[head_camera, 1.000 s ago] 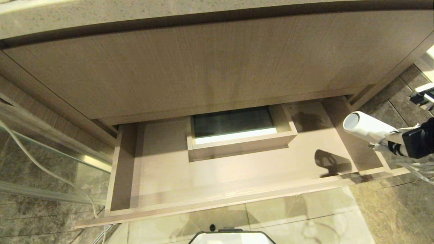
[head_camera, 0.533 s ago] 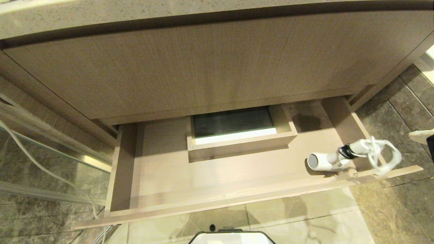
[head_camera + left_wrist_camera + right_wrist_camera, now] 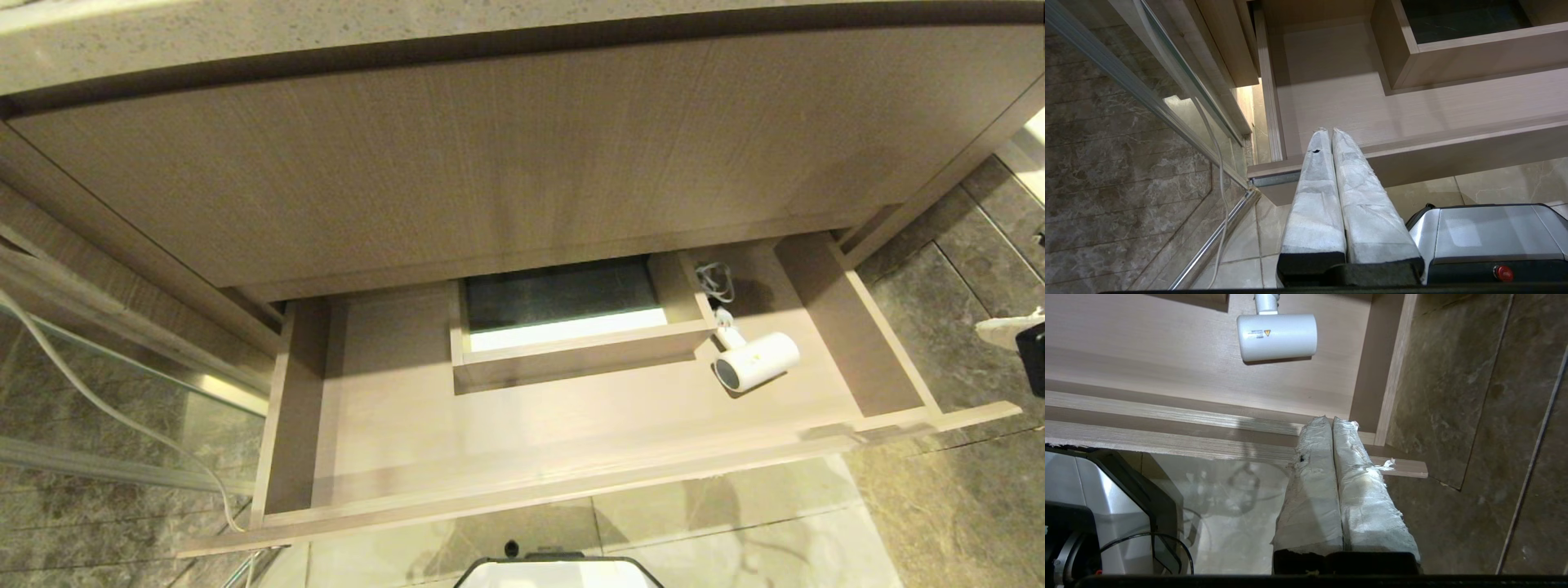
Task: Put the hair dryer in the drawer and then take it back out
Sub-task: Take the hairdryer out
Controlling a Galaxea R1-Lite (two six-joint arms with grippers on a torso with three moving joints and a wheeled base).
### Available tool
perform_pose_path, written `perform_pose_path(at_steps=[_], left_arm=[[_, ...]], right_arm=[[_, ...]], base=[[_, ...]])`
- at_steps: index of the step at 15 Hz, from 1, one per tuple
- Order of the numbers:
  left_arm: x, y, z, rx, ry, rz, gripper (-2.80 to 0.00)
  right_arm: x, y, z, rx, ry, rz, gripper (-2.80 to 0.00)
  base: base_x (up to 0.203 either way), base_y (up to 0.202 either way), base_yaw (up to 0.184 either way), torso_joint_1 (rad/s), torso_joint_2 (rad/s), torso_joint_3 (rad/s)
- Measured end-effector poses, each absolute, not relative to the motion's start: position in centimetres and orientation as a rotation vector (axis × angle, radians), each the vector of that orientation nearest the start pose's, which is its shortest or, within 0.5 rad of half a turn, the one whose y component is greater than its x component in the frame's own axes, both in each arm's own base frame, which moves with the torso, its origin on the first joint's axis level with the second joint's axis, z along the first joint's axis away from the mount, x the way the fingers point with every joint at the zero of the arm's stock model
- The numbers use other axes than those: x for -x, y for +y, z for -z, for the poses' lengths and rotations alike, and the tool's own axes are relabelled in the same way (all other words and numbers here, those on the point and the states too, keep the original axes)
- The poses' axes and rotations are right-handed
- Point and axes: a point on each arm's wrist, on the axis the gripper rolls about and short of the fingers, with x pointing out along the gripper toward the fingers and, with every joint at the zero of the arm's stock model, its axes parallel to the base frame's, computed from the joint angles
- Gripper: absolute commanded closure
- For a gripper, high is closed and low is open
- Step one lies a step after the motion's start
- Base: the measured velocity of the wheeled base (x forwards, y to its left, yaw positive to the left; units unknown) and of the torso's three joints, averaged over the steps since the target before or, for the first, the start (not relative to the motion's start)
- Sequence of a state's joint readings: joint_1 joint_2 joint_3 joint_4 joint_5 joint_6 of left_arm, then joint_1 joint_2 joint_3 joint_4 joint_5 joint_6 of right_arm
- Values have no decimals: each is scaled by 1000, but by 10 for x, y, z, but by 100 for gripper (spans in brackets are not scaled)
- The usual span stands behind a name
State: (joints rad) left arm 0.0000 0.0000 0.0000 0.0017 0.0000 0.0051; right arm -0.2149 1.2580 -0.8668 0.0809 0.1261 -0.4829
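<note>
Both hands are wearing crinkled white wrap over long fingers [image 3: 1314, 196] on black mounts; the silver base [image 3: 1486, 232] is showing a red button [image 3: 1502, 272].

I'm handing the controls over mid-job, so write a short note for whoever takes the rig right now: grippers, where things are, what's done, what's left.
Left gripper: shut, empty, parked in front of the drawer's left end.
Right gripper: shut, empty, at the front rail near the drawer's right corner, clear of the dryer.
The wide, shallow light-brown wood-grain drawer is pulled open.
The small white hair dryer with the dark grey round end lies on its side on the drawer floor, right of the boxed cutout, its grey cord trailing toward the back.
Done: dryer is in the drawer.
Left: close the drawer.
</note>
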Motion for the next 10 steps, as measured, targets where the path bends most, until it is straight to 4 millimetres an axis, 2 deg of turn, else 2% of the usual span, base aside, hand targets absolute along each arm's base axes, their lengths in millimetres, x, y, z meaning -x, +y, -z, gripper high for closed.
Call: perform_pose_path(at_steps=[5,10], left_arm=[[23,0,-75,-4,2,0,0],[23,0,-75,-4,1,0,0]], right_arm=[[-214,-44,-232,365,518,-32,0],[-261,-54,-214,238,599,-21,0]], base=[[0,0,0,0,0,0],[0,0,0,0,0,0]])
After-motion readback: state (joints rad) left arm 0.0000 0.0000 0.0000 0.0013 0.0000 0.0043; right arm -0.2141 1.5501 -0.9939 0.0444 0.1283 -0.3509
